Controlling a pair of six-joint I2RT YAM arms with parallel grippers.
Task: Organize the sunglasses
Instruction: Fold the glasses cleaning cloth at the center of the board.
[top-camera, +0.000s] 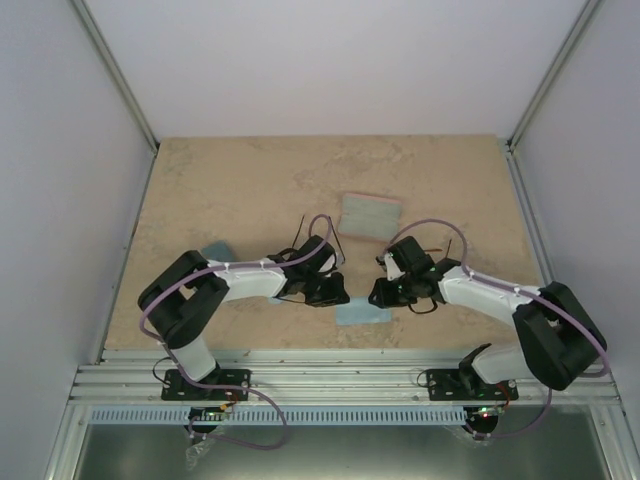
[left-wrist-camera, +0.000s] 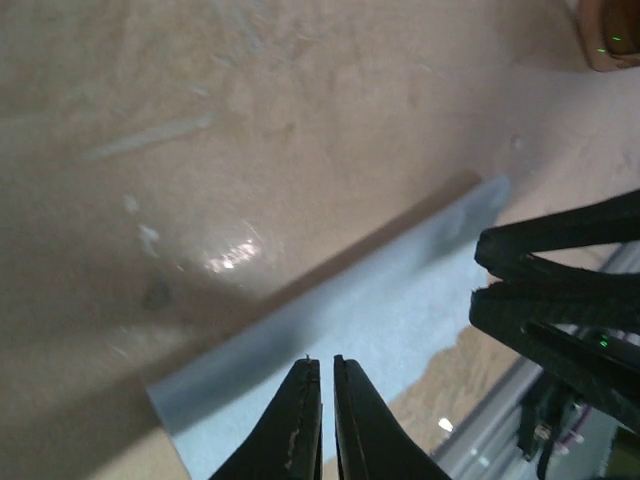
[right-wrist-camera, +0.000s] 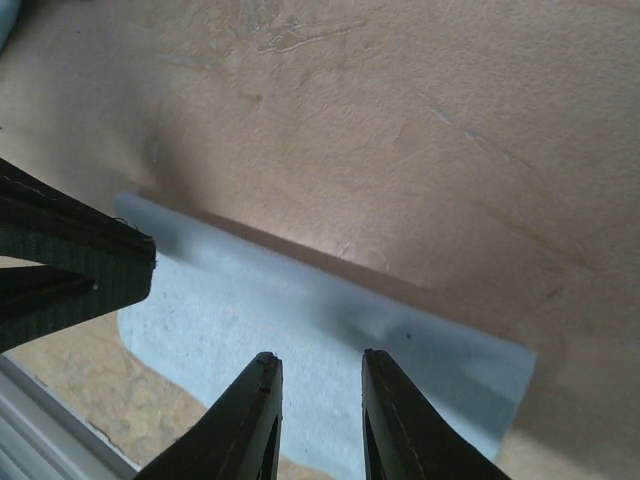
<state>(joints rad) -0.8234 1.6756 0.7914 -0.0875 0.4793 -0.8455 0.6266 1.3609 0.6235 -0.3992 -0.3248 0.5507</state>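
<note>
On the beige speckled tabletop (top-camera: 250, 180), a light blue rectangular cloth (top-camera: 362, 314) lies at the centre near the front edge, its far side rolled into a raised fold. Both claws hover over it. The left claw (left-wrist-camera: 325, 362) is clenched to a sliver, with nothing visible between its fingers. The right claw (right-wrist-camera: 320, 356) is released, fingers apart above the cloth. A pale oblong case with pink edging (top-camera: 368, 212) lies farther back. Where the sunglasses lie cannot be told.
</note>
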